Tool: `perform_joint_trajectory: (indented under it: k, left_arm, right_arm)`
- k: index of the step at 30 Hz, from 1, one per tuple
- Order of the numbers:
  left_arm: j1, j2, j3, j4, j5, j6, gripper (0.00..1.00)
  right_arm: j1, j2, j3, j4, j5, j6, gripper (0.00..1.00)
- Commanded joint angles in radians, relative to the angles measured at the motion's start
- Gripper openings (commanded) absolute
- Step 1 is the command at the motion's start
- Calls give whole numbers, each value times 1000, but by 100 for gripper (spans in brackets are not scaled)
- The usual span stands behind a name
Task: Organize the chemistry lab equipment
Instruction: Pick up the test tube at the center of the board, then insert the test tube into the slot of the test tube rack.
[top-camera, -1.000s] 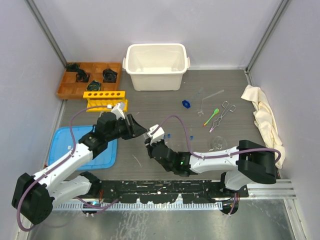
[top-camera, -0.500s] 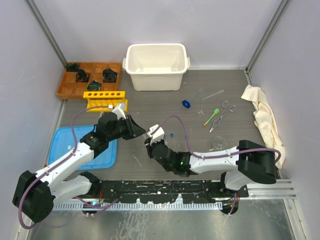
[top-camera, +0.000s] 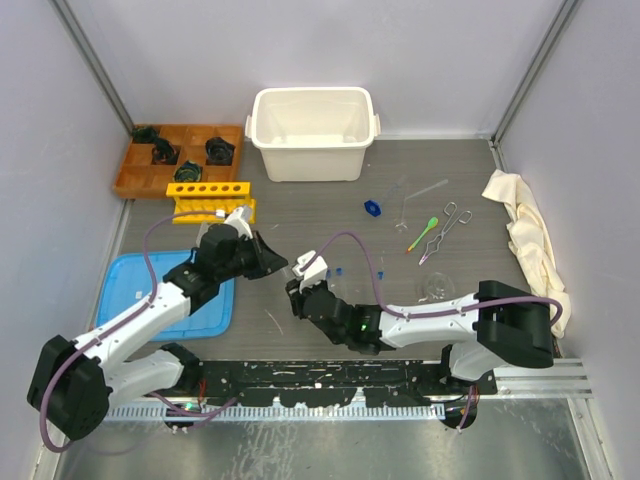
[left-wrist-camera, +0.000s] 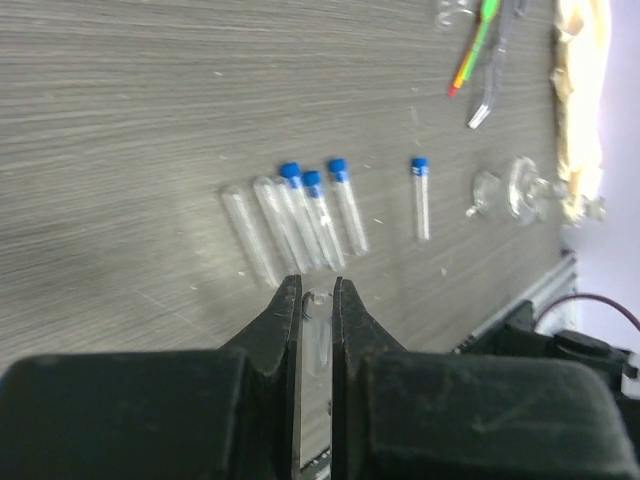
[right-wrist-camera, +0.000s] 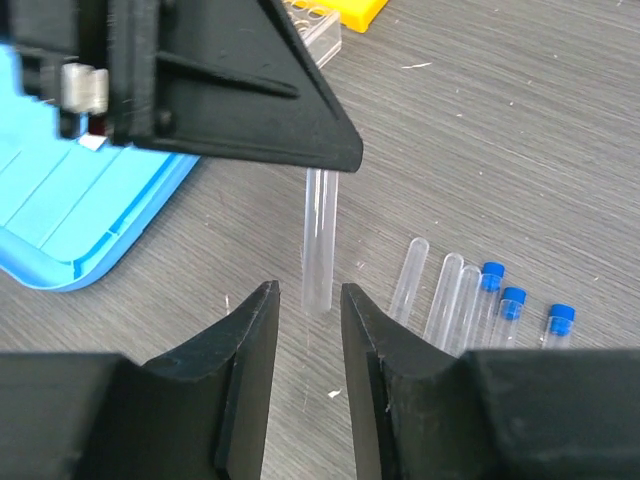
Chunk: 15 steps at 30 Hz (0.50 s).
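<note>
A clear glass tube (right-wrist-camera: 320, 235) hangs above the table, its upper end pinched in my left gripper (left-wrist-camera: 316, 292), which is shut on it. The tube's lower end hangs between the fingers of my right gripper (right-wrist-camera: 305, 292), which is open and not touching it. In the top view the two grippers meet at mid-table, left (top-camera: 281, 265) above right (top-camera: 297, 286). Several more tubes (left-wrist-camera: 295, 215), some with blue caps (right-wrist-camera: 500, 295), lie side by side on the table below. A flask (top-camera: 435, 285), forceps (top-camera: 449, 224), a green spoon (top-camera: 428, 227) and the yellow rack (top-camera: 208, 197) are also in view.
A blue tray (top-camera: 130, 285) lies under the left arm. A white bin (top-camera: 312, 130) stands at the back, with an orange tray (top-camera: 145, 178) of black parts to its left. A cream cloth (top-camera: 525, 230) lies at the right edge. A loose blue piece (top-camera: 373, 208) lies near mid-table.
My left gripper has closed onto the tube's upper end. My right gripper has opened and let go of the tube. Both arms stayed almost in place.
</note>
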<state>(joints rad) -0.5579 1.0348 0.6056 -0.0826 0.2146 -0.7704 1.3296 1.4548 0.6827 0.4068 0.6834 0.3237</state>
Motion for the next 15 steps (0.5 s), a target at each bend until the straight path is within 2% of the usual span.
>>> perform_joint_trajectory:
  k: [1,9,15]
  left_arm:
    - [4,21,59,-28,-139,83,0]
    - [4,35,111,-22,-404,221,0]
    - [4,53,94,144,-648,367,0]
  right_arm:
    - [25,-52,34,6,-20,2,38]
    - [40,-139,-8,-49,-18,18,38]
    - [39,-150,-49,-73,41,37,37]
